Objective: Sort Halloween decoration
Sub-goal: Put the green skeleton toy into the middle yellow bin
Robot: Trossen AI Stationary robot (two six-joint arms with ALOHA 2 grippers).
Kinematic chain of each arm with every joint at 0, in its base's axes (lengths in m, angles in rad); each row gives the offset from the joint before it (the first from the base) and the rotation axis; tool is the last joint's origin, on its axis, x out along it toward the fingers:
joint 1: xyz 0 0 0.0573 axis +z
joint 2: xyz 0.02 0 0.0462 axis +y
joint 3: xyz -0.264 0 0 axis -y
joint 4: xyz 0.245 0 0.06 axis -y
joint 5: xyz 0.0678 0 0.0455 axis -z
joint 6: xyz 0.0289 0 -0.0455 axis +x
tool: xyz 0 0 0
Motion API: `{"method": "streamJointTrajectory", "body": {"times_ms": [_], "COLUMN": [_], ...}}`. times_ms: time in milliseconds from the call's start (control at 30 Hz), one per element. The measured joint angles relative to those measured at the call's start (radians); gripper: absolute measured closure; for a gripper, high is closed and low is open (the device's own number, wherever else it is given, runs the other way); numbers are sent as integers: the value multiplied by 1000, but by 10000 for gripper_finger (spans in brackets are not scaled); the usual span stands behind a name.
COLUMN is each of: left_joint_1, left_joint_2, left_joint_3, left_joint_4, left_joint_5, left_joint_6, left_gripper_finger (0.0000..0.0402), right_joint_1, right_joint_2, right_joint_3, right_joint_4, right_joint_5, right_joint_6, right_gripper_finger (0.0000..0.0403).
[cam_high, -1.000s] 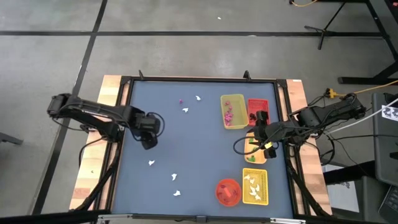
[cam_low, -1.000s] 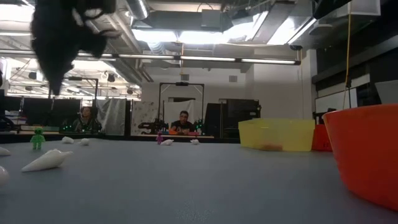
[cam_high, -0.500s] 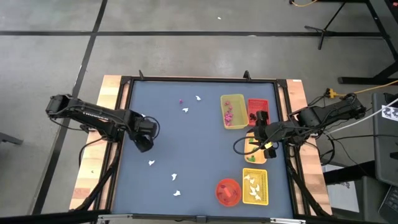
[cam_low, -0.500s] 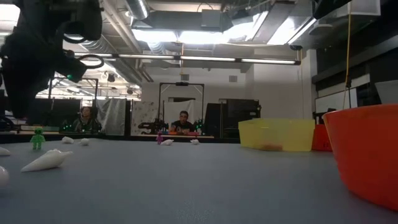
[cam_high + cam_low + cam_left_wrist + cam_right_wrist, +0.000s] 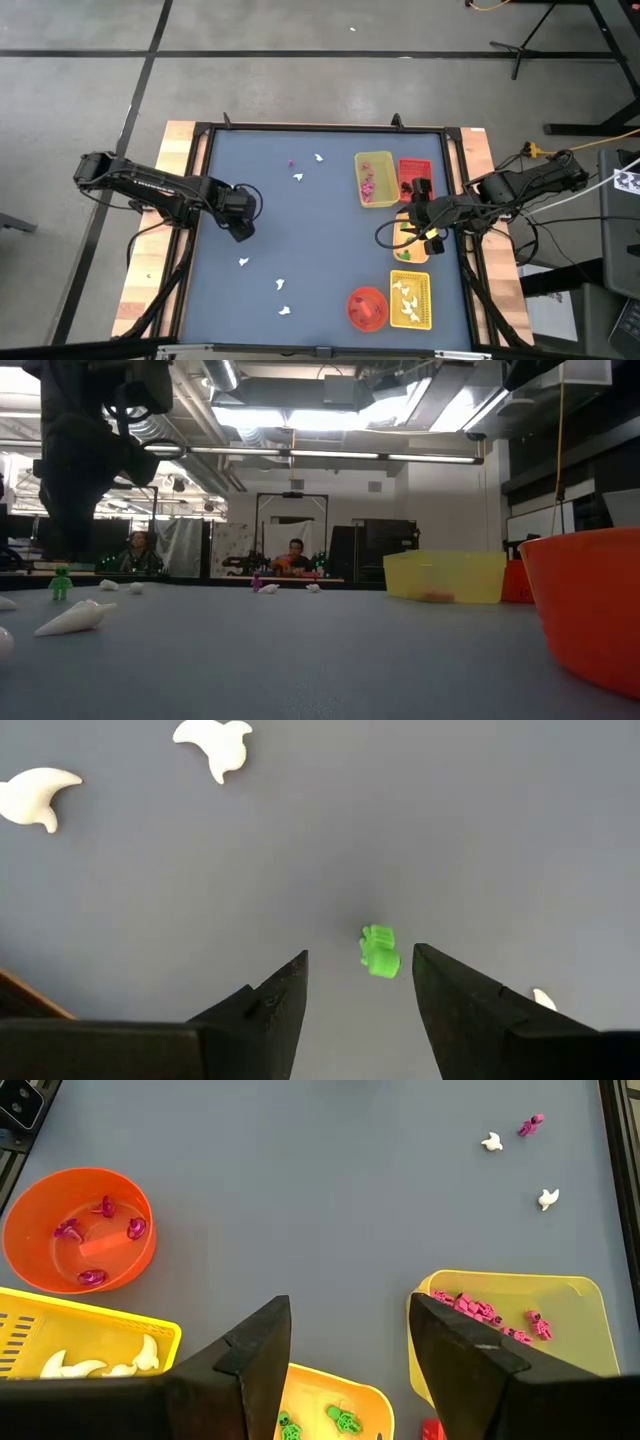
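The Halloween decoration lies scattered on the blue-grey table. A small green figure stands on the table on its base. My left gripper hangs open just above it, pointing down, one finger on each side and apart from it. White ghost pieces lie nearby, more at the near left and far middle, with a pink bit. My right gripper waits open above the trays at the right.
At the right stand a yellow tray with pink bits, a red tray, a yellow tray with green pieces, a yellow tray with white ghosts and an orange bowl holding pink pieces. People sit in the room beyond the table.
My left gripper has come down toward the table over the green figure and rolled slightly about its own axis, fingers still open. My right arm has kept still.
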Motion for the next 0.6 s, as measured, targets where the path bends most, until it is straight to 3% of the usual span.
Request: {"method": "streamJointTrajectory", "body": {"times_ms": [600], "left_joint_1": [-86], "left_joint_2": [0], "left_joint_3": [0], "left_joint_4": [41], "left_joint_5": [-49], "left_joint_6": [108], "left_gripper_finger": [237], "right_joint_1": [0], "right_joint_2": [0], "right_joint_3": [0], "right_joint_4": [0], "right_joint_5": [0], "right_joint_6": [0], "right_gripper_finger": [198]}}
